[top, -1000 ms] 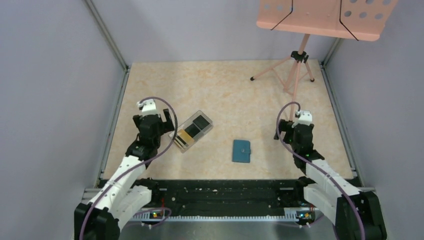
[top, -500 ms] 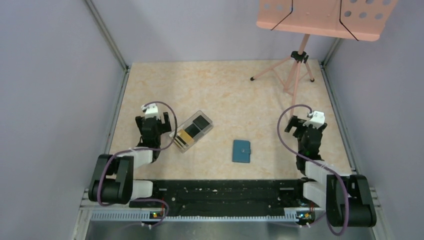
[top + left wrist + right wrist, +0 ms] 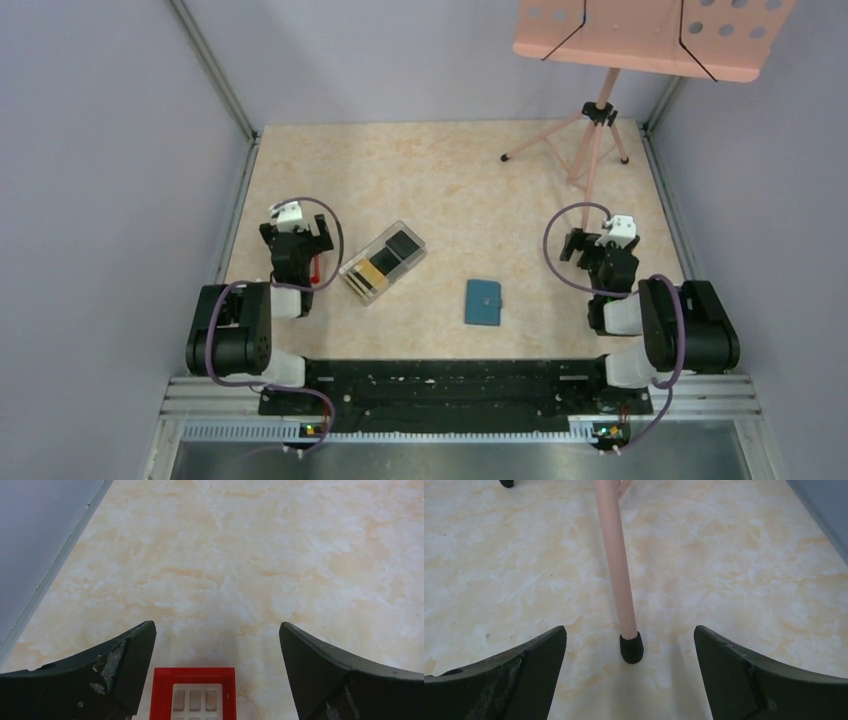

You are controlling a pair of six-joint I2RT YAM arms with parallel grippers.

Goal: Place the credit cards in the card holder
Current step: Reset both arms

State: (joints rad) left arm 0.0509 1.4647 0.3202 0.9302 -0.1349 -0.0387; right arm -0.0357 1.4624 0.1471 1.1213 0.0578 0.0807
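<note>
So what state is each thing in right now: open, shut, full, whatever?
Teal-blue book-style card holder: closed, lying flat.
Clear plastic rectangular box: holds the cards.
Gold, black and pale credit cards: inside that box.
Left gripper: open, empty.
Right gripper: open, empty.
Pink music stand: upright.

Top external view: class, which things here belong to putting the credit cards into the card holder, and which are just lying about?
Belong to the job: gold-yellow, black and pale plastic credit cards; small teal-blue book-style card holder.

Lying about: clear plastic rectangular box holding the cards; small red square-framed object; pink music stand.
</note>
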